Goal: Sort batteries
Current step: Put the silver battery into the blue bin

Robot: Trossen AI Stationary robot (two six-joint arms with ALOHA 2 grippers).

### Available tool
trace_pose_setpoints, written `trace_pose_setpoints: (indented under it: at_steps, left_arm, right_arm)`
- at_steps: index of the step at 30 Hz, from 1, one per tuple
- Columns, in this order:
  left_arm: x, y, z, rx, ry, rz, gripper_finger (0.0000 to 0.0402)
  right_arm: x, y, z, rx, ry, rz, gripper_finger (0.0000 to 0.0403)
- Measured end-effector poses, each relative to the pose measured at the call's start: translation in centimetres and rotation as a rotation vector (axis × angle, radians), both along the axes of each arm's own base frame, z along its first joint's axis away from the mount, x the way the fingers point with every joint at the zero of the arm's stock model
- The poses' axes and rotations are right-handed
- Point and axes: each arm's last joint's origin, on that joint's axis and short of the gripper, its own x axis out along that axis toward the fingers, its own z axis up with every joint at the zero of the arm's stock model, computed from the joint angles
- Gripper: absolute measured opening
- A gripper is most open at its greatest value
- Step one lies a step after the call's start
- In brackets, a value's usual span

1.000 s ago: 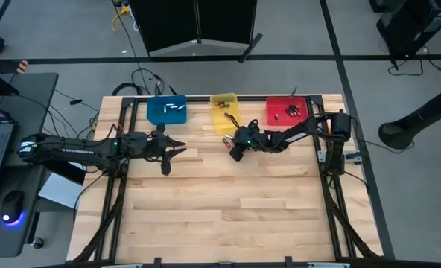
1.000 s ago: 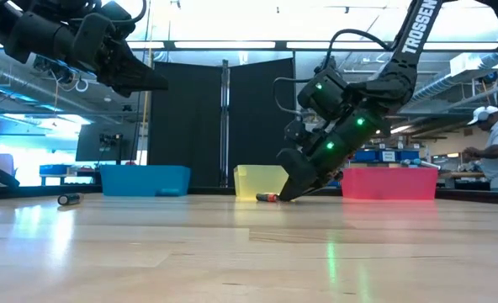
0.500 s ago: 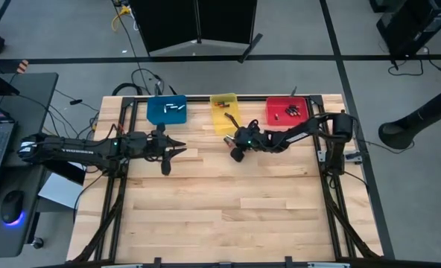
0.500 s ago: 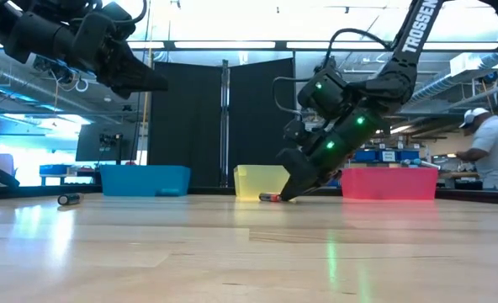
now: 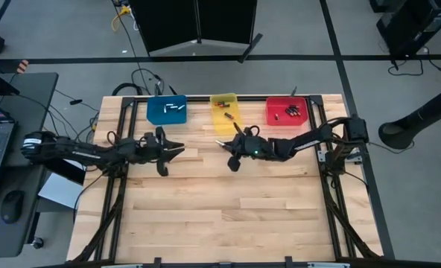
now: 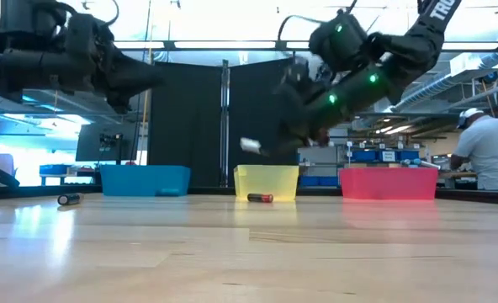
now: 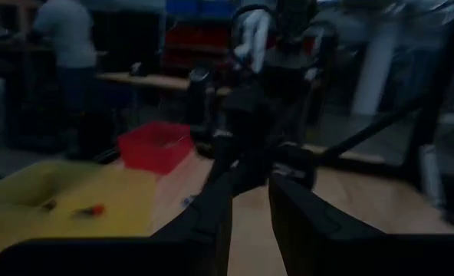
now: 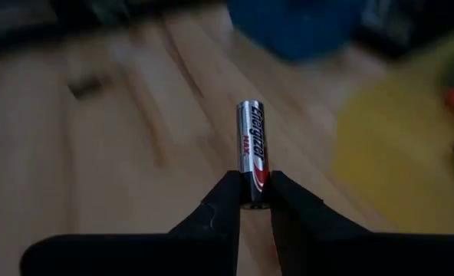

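My right gripper [image 8: 251,201] hangs in the air in front of the yellow bin [image 5: 224,110], shut on a silver battery [image 8: 251,146] that shows in the low view too [image 6: 251,145]. Another battery [image 6: 259,198], dark with a red end, lies on the table below it. A dark battery [image 6: 68,199] lies on the table near the blue bin [image 6: 145,180]. My left gripper [image 5: 177,147] hovers open and about level over the table in front of the blue bin, with nothing between its fingers. My right gripper pinches one end of the silver battery [image 8: 251,188] between its two fingertips [image 8: 219,207]. The fingers come from the table's right side, slanting a little down. The battery sticks out beyond the fingertips in line with them, lifted clear of the table.
Blue [image 5: 166,109], yellow and red [image 5: 286,111] bins stand in a row along the table's far edge, each with a few batteries inside. The near half of the wooden table [image 5: 220,216] is bare. A person [image 6: 489,151] stands beyond the table at the right.
My right gripper has taken the silver battery off the table by the yellow bin and has risen with it, moving a little toward the table's left and near edges. The red-ended battery stays on the table. My left gripper has tipped up to about level.
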Motion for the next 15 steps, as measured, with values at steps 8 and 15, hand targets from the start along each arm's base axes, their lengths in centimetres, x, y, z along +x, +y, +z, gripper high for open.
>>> trace_pose_setpoints:
  at_steps: [8,15]
  left_arm:
    - [1.8,-0.1,1.7,0.026,-0.075,-0.073,0.0101]
    - [5.2,-0.1,3.2,0.073,-0.055,-0.143,0.0142]
  right_arm:
    - [1.2,2.6,3.6,-0.114,-0.357,0.109,0.0059]
    - [1.2,4.4,5.2,-0.208,-0.498,0.18,0.0059]
